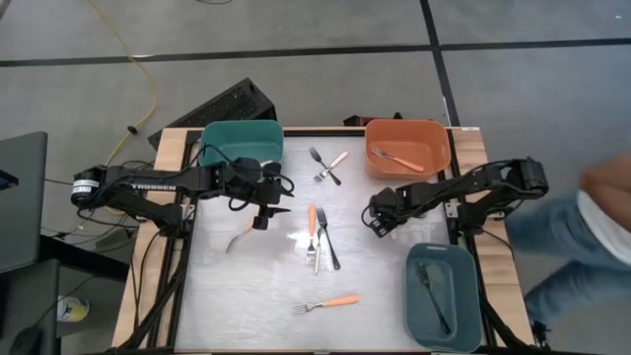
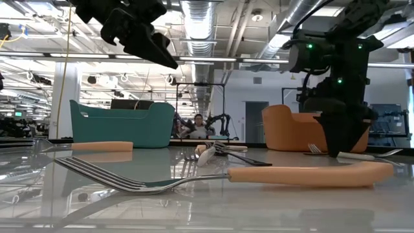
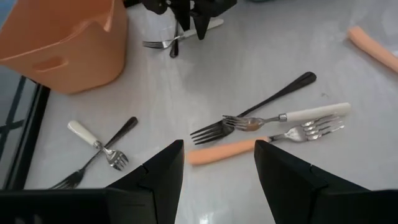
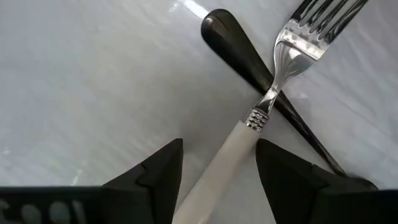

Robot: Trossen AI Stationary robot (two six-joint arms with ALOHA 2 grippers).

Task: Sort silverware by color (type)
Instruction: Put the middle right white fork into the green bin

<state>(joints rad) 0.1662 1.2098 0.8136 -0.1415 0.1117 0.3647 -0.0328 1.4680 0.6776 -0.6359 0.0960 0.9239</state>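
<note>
**While poised over crossed forks: spread wide, nothing pinched**

Though brought low to the table (image 1: 227, 306), grips nothing yet at the right gripper (image 4: 219, 146): jaws spread either side of a white-handled fork (image 4: 236, 149) lying across a black-handled fork (image 4: 249, 62). Probably set there to close on the white handle and lift it off the dark one without dragging both.

Held high over the surface at the left gripper (image 3: 219, 144), jaws likewise apart and empty, looking down on a middle cluster (image 1: 317, 239) of three touching forks: orange, white and black handles. Likely kept up to pick a target; a lone fork (image 1: 240, 238) just beside it on the table.

Sorting judged partly done. Already binned: an orange fork (image 1: 397, 158) in the orange bin (image 1: 439, 133), a dark fork (image 1: 434, 294) in the blue-grey bin (image 1: 471, 296). No fork seen in the green bin (image 1: 212, 138), presumably meant for white handles. Loose on the table: a crossed pair (image 1: 328, 166) between the far bins and a single orange-handled fork (image 1: 330, 302) near the front edge.

Pale, glossy tabletop, mirroring forks and lights; wooden border. Beyond: an open hall with ceiling ducts and strip lights, a person (image 2: 197, 124) far off, another person's arm (image 1: 603, 212) beside the table.
</note>
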